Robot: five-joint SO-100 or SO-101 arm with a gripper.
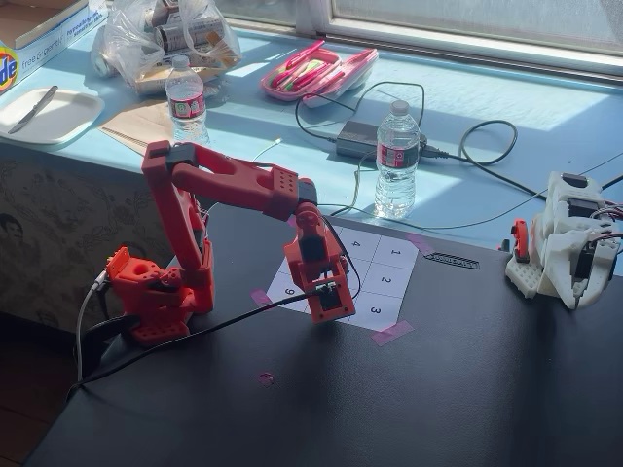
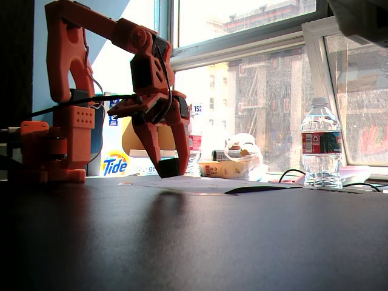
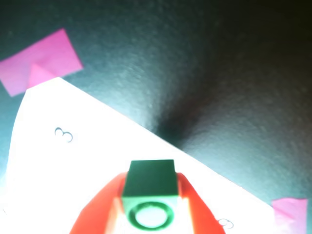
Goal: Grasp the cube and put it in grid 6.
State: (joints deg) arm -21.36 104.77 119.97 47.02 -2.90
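In the wrist view my gripper (image 3: 150,176) is shut on the small green cube (image 3: 148,195), which has a round ring mark on its near face. The red fingers (image 3: 105,204) press it from both sides. It hangs low over the white numbered sheet's front edge, between the "3" (image 3: 63,135) and another digit (image 3: 224,223), so over grid 6 (image 3: 141,146). In a fixed view the gripper (image 1: 331,309) covers that cell and the cube. In the low fixed view the fingertips (image 2: 168,173) are right at the sheet; I cannot tell if the cube touches it.
Pink tape (image 3: 41,61) holds the sheet's corners on the black table (image 1: 409,399). A water bottle (image 1: 396,161) and cables stand behind the sheet. A white robot arm (image 1: 565,243) sits at the right edge. The red base (image 1: 151,292) is left.
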